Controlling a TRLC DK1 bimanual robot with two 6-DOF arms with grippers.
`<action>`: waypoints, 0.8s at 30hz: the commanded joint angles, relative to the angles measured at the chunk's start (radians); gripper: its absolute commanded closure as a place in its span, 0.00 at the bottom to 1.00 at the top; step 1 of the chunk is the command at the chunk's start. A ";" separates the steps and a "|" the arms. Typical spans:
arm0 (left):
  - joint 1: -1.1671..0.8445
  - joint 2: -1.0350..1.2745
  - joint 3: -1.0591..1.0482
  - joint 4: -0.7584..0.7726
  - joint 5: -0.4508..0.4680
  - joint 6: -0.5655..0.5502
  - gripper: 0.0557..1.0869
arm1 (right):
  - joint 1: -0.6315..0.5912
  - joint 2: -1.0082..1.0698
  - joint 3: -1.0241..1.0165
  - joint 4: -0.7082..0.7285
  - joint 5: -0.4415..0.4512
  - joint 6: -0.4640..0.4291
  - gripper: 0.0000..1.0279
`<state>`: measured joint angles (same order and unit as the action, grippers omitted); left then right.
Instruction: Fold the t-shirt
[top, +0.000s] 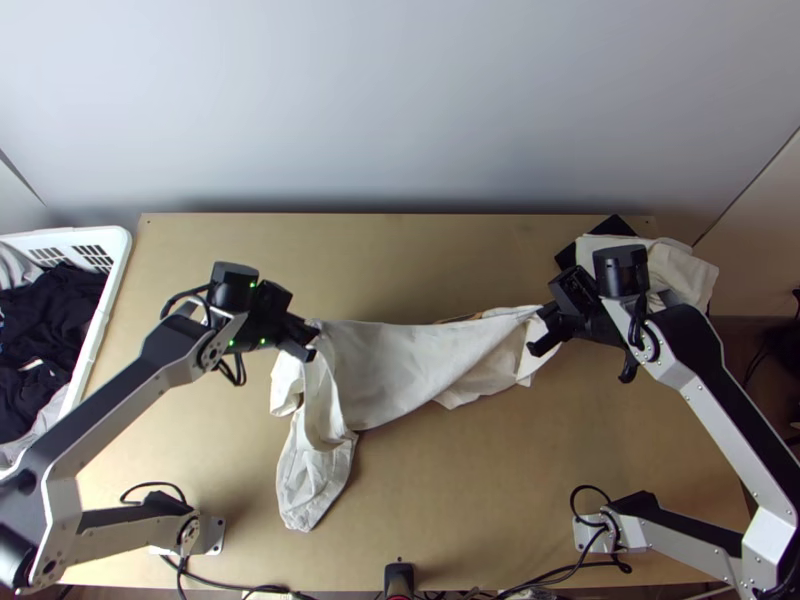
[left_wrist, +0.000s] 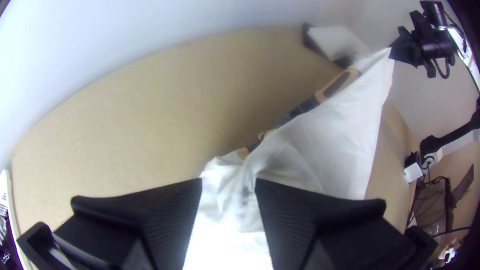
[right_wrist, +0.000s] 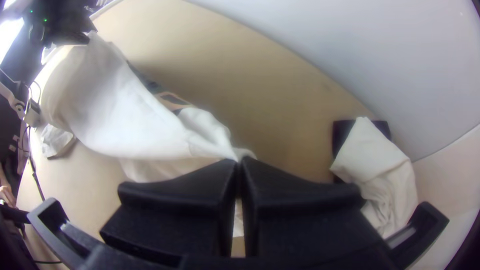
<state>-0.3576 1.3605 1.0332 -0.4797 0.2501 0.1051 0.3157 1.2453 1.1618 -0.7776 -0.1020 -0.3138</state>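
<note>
The white t-shirt lies bunched and stretched sideways between the two grippers, with a loose part hanging toward the table's near edge at its left end. My left gripper is at the cloth's left end. In the left wrist view, that gripper stands open, with white cloth in the gap and below it. At the other end is my right gripper. From its own wrist camera, the right gripper is shut on a gathered corner of the t-shirt. A dark and tan printed patch shows along the far edge.
A white basket of dark and light clothes stands at the far left. At the back right, a cream folded cloth rests on a black object. Bare wooden table lies in front of the shirt, with cables along the near edge.
</note>
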 joint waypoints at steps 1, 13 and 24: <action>0.039 0.069 0.054 -0.008 -0.012 -0.008 0.26 | -0.013 0.002 0.001 0.008 0.001 0.002 0.97; 0.100 0.144 0.219 -0.304 0.143 -0.005 0.19 | -0.017 0.003 -0.007 0.009 0.001 -0.010 0.97; 0.055 0.189 0.254 -0.324 0.202 -0.033 0.74 | -0.020 0.005 -0.014 0.011 0.001 -0.027 0.97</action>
<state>-0.2848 1.5291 1.2644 -0.7879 0.4122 0.0856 0.2985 1.2491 1.1507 -0.7677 -0.1020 -0.3336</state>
